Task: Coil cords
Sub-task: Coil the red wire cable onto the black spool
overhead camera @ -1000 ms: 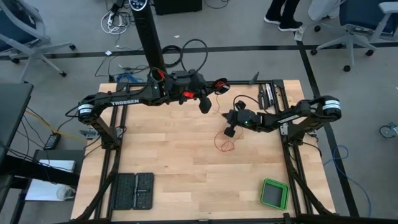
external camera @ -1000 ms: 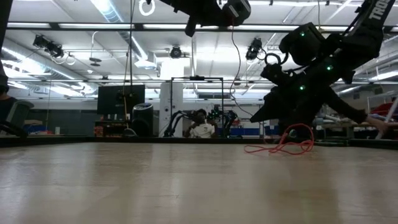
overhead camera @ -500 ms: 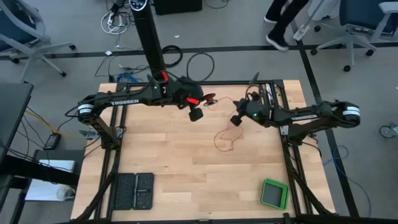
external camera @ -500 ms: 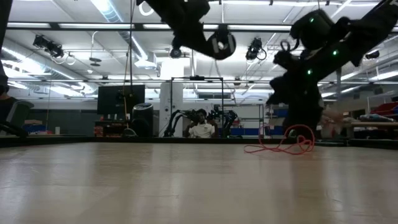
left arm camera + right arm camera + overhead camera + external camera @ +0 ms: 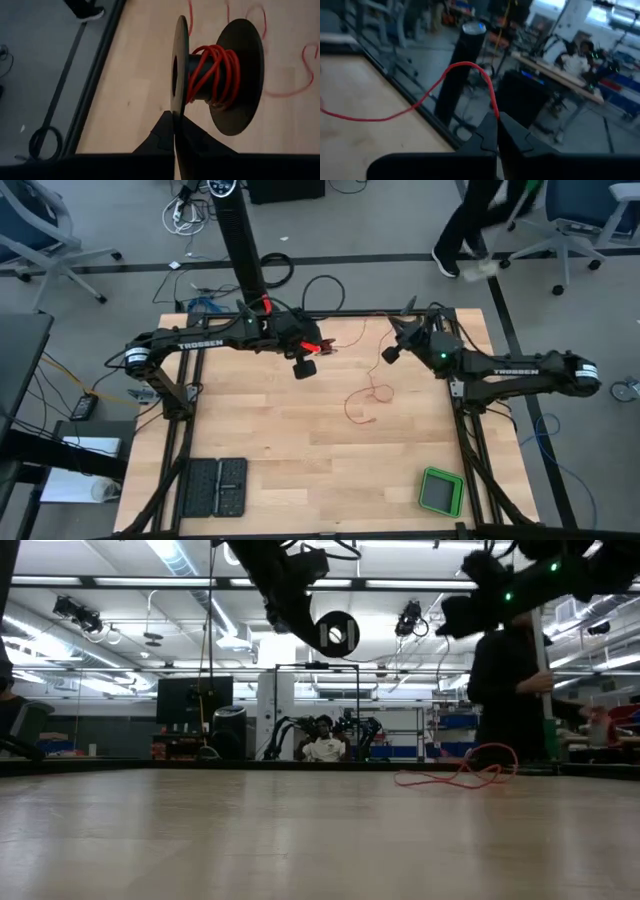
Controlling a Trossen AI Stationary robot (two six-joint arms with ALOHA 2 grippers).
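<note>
The step in hand is winding: part of the red-orange cord (image 5: 216, 70) is already wrapped around a dark spool (image 5: 220, 75), and the left gripper (image 5: 305, 366), near the upper centre of the high view, has its jaws clamped on one flange of that spool. The right gripper (image 5: 388, 354), in the upper right of that view, holds its jaws pinched together on the cord further along, so a red stretch arcs up from them. The rest of the cord lies in loose loops on the wooden surface (image 5: 280, 450) at the centre right. I judge the next move needs the right arm to carry its stretch around the spool with light tension.

Only the left wrist view shows the turns on the spool. The low view shows one of the loose loops standing up off the surface.
</note>
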